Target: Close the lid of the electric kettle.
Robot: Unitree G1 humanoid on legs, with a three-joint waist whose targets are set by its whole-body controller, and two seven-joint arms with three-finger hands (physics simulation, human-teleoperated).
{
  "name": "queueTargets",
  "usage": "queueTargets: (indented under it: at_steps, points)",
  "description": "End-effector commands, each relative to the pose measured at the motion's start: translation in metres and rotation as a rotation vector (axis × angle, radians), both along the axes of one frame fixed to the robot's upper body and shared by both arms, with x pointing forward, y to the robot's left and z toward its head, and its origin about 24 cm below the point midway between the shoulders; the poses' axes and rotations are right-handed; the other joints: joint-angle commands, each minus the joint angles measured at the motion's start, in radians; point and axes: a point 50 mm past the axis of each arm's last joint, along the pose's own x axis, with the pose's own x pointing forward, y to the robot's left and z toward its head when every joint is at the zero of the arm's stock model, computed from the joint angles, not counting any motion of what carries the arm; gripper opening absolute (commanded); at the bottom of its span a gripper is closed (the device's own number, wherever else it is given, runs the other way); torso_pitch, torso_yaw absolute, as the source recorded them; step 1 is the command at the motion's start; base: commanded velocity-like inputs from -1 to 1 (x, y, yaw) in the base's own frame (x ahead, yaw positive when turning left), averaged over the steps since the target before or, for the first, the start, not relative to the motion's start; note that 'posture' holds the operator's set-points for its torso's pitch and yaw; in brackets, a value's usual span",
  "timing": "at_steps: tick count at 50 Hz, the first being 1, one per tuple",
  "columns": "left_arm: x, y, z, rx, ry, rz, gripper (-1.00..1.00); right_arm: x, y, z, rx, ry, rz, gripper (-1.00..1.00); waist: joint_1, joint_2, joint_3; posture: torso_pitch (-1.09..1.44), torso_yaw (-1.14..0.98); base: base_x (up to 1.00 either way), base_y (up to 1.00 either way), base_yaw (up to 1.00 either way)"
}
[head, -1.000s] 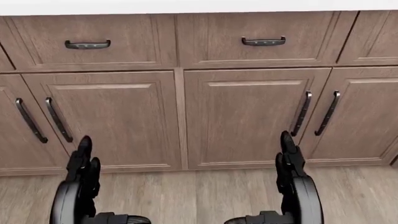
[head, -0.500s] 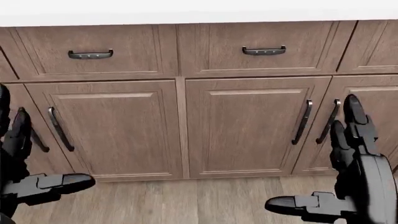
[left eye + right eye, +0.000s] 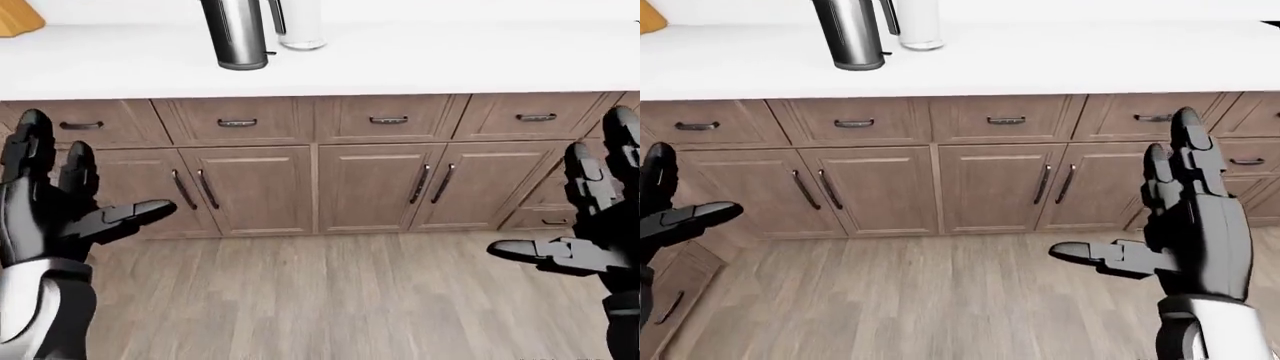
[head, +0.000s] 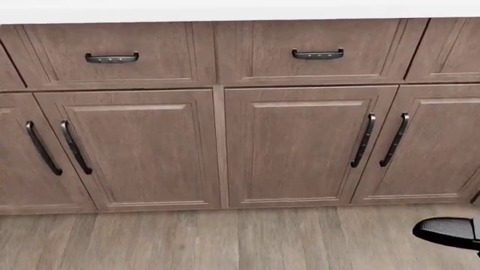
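Observation:
The electric kettle (image 3: 235, 34) is a steel cylinder with a black handle. It stands on the white counter (image 3: 420, 60) at the top left of the left-eye view. Its top is cut off by the frame, so the lid is hidden. My left hand (image 3: 100, 169) is open and empty at the left edge, well below the counter. My right hand (image 3: 1120, 187) is open and empty at the right of the right-eye view, with its fingers upright. Only the tip of a right finger (image 4: 450, 232) shows in the head view.
A white cylinder (image 3: 300, 22) stands just right of the kettle. A tan object (image 3: 15, 16) sits at the counter's top left. Brown drawers and cabinet doors (image 4: 300, 146) with dark handles run under the counter. Wood-plank floor (image 3: 330, 300) lies between me and the cabinets.
In the head view both hands have spread outward; the left has left the view and only a bit of the right remains. The view has shifted slightly against the cabinets.

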Motion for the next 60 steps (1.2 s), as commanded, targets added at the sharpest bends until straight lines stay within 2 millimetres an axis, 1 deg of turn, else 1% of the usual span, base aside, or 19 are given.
queueTargets:
  at_steps: [1, 3, 12, 15, 16, 18, 20, 24, 29, 37, 40, 43, 53, 54, 55, 57, 58, 59, 60]
  points:
    - [-0.008, 0.005, 0.018, 0.011, -0.077, 0.021, 1.0, -0.008, 0.001, 0.01, 0.013, -0.075, 0.002, 1.0, 0.0, -0.001, -0.011, 0.0, 0.0, 0.0, 0.0, 0.0]
    - [-0.01, 0.01, 0.022, 0.007, -0.085, 0.036, 1.0, -0.011, -0.003, 0.012, 0.016, -0.079, -0.008, 0.99, 0.0, 0.0, -0.006, 0.0, 0.0, 0.0, 0.0, 0.0]
    - [-0.016, 0.03, 0.025, 0.001, -0.099, 0.09, 1.0, -0.033, -0.022, 0.029, 0.006, -0.112, -0.067, 1.0, 0.002, -0.005, 0.003, 0.0, 0.0, 0.0, 0.0, 0.0]
    - [-0.02, 0.032, 0.029, 0.001, -0.105, 0.1, 1.0, -0.038, -0.026, 0.033, 0.005, -0.12, -0.079, 0.99, 0.001, -0.007, 0.006, 0.0, 0.0, 0.0, 0.0, 0.0]
    - [-0.023, 0.032, 0.033, 0.001, -0.11, 0.103, 1.0, -0.039, -0.026, 0.034, 0.009, -0.124, -0.081, 1.0, 0.001, -0.007, 0.007, 0.0, 0.0, 0.0, 0.0, 0.0]
    - [-0.027, 0.032, 0.04, 0.003, -0.12, 0.106, 1.0, -0.038, -0.025, 0.032, 0.013, -0.116, -0.077, 1.0, -0.001, -0.008, 0.006, 0.0, 0.0, 0.0, 0.0, 0.0]
    - [-0.028, 0.032, 0.041, 0.004, -0.123, 0.107, 1.0, -0.037, -0.025, 0.032, 0.012, -0.114, -0.072, 1.0, -0.003, -0.009, 0.007, 0.0, 0.0, 0.0, 0.0, 0.0]
    - [-0.024, 0.033, 0.037, 0.004, -0.117, 0.104, 1.0, -0.033, -0.021, 0.027, 0.016, -0.113, -0.056, 1.0, -0.003, -0.007, 0.007, 0.0, 0.0, 0.0, 0.0, 0.0]
    - [-0.02, 0.033, 0.03, 0.009, -0.109, 0.102, 1.0, -0.032, -0.022, 0.027, 0.017, -0.1, -0.068, 0.99, 0.0, -0.002, 0.002, 0.0, 0.0, 0.0, 0.0, 0.0]
    - [-0.025, 0.028, 0.034, 0.023, -0.098, 0.101, 1.0, -0.032, -0.02, 0.025, 0.023, -0.104, -0.05, 1.0, -0.005, -0.005, 0.002, 0.0, 0.0, 0.0, 0.0, 0.0]
    - [-0.03, 0.025, 0.04, 0.018, -0.098, 0.097, 1.0, -0.031, -0.019, 0.025, 0.025, -0.105, -0.041, 1.0, -0.006, -0.003, 0.001, 0.0, 0.0, 0.0, 0.0, 0.0]
    - [-0.031, 0.025, 0.041, 0.017, -0.097, 0.096, 1.0, -0.03, -0.019, 0.024, 0.023, -0.105, -0.041, 1.0, -0.007, -0.001, 0.004, 0.0, 0.0, 0.0, 0.0, 0.0]
    - [-0.024, 0.028, 0.034, 0.02, -0.095, 0.097, 1.0, -0.028, -0.019, 0.021, 0.009, -0.083, -0.062, 0.99, -0.006, 0.002, 0.009, 0.0, 0.0, 0.0, 0.0, 0.0]
    - [-0.023, 0.029, 0.033, 0.021, -0.095, 0.098, 1.0, -0.027, -0.019, 0.02, 0.008, -0.079, -0.062, 0.99, -0.007, 0.01, -0.009, 0.0, 0.0, 0.01, 0.2, 0.0]
    - [-0.023, 0.029, 0.032, 0.02, -0.094, 0.098, 1.0, -0.028, -0.019, 0.021, 0.009, -0.079, -0.063, 0.99, -0.003, -0.001, -0.005, 0.0, 0.0, 0.02, 0.2, 0.0]
    - [-0.021, 0.03, 0.029, 0.022, -0.092, 0.097, 1.0, -0.027, -0.019, 0.02, 0.011, -0.073, -0.062, 0.99, -0.008, -0.005, 0.007, 0.0, 0.0, 0.05, 0.2, 0.0]
    - [-0.021, 0.029, 0.03, 0.022, -0.094, 0.096, 1.0, -0.027, -0.019, 0.02, 0.012, -0.078, -0.058, 0.99, -0.013, 0.001, 0.002, 0.0, 0.0, 0.23, 0.41, 0.0]
    - [-0.022, 0.029, 0.031, 0.022, -0.095, 0.095, 1.0, -0.028, -0.019, 0.02, 0.014, -0.081, -0.059, 0.99, -0.014, -0.015, 0.019, 0.0, 0.0, 0.24, 0.4, 0.0]
    - [-0.022, 0.029, 0.03, 0.023, -0.094, 0.093, 1.0, -0.028, -0.019, 0.021, 0.012, -0.08, -0.06, 0.99, -0.016, -0.018, 0.019, 0.0, 0.0, 0.24, 0.41, 0.0]
